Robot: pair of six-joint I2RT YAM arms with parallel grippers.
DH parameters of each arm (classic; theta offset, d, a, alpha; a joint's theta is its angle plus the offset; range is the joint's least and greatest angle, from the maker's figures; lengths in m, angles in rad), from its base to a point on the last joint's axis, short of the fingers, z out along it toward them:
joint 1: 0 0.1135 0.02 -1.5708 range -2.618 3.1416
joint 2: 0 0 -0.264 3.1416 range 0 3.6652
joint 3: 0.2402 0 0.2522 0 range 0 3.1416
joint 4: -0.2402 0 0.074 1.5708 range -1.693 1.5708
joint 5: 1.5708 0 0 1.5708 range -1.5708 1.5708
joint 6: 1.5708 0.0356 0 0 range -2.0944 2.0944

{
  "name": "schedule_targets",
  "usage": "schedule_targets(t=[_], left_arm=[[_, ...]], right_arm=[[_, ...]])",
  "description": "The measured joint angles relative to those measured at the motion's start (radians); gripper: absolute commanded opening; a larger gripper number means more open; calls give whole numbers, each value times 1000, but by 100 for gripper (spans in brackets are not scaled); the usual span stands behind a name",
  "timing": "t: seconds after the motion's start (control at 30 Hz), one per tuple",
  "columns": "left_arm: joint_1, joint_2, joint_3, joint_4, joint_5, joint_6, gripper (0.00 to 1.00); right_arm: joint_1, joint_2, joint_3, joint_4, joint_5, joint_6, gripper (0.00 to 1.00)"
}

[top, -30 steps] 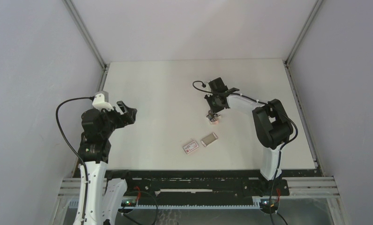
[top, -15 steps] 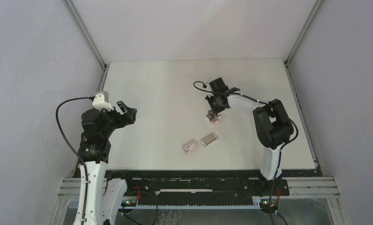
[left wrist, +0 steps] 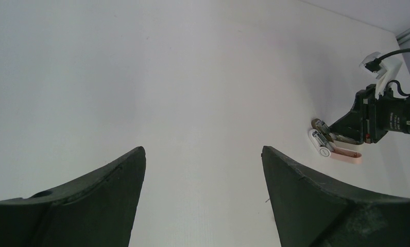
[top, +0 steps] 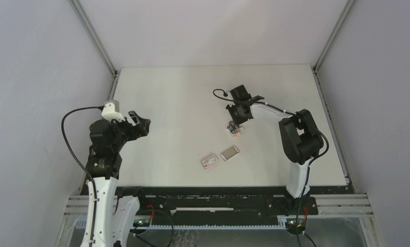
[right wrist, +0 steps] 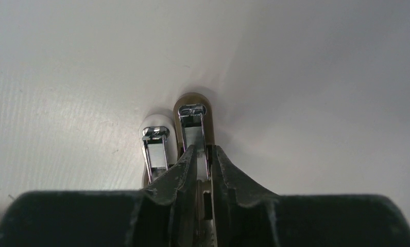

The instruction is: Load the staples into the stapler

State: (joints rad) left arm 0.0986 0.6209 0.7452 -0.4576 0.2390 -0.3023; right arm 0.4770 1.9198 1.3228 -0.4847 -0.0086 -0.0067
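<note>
**Overhead view.** The right tool (top: 235,126), just right of the frame's centre, is closed on the pink-and-white stapler (top: 236,130). In the right wrist view its 2 fingers (right wrist: 185,167) pinch 1 metal rail of the stapler, and a 2nd metal channel lies just beside it at the left. The staples (top: 229,153) lie in their flat grey tray on the counter (top: 172,103), below the stapler and apart from it at lower centre, with the red-labelled white box (top: 209,161) just beside the tray at its lower left. The left tool (top: 139,122), at the left of the frame near the counter's left edge, has its jaws spread wide.
</note>
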Motion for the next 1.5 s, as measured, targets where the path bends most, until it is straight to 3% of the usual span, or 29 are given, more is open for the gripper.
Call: schedule_targets(t=[0.17,0.4,0.63,0.77,0.97,1.33,1.43,1.5], left_arm=[[0,1,0,2,1,0,85],[-46,37,0,10,-15,0,84],[-433,150,0,84,-126,-34,95],[-685,348,13,243,-173,-45,96],[-897,774,206,366,-193,26,96],[-994,1146,519,410,-180,127,94],[-1000,1204,553,406,-181,138,87],[-1004,1236,565,398,-185,145,75]], right_arm=[[-21,-73,0,-34,-39,32,39],[-80,-339,-65,8,-110,122,53],[-134,-489,-288,51,-159,201,58],[-204,-528,-402,76,-191,244,58],[-282,-658,-512,130,-192,322,58],[-430,-795,-611,206,-232,423,57],[-438,-810,-615,211,-246,433,57],[-439,-813,-616,220,-255,437,56]])
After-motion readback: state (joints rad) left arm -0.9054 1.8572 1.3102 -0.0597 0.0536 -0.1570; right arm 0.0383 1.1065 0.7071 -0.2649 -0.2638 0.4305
